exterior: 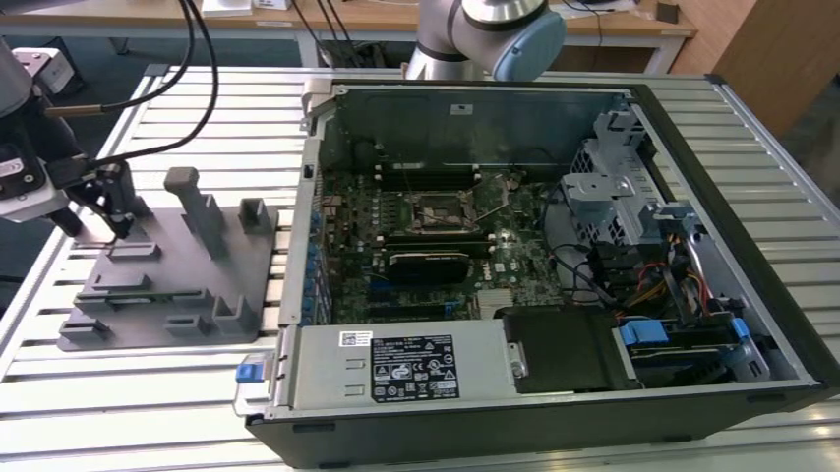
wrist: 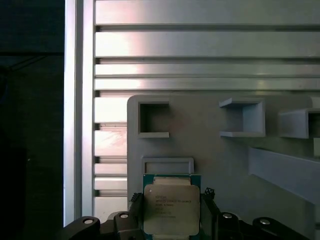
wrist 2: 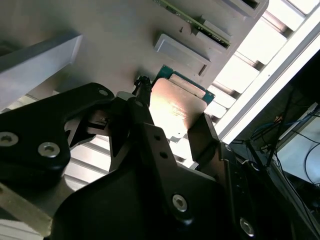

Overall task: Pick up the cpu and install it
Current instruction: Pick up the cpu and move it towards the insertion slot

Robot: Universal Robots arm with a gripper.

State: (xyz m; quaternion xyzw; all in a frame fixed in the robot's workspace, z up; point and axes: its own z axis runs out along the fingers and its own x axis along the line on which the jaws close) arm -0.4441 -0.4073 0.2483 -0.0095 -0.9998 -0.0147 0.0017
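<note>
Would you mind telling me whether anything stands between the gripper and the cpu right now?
Nothing visible does. In the first wrist view the gripper is closed on the cpu, its fingers against opposite edges, over the grey fixture tray.

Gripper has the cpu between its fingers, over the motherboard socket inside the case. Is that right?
Not quite. The gripper does have the cpu between its fingers, but over the grey fixture tray outside the case, not over the socket. The first wrist view shows the tray under it.
</note>
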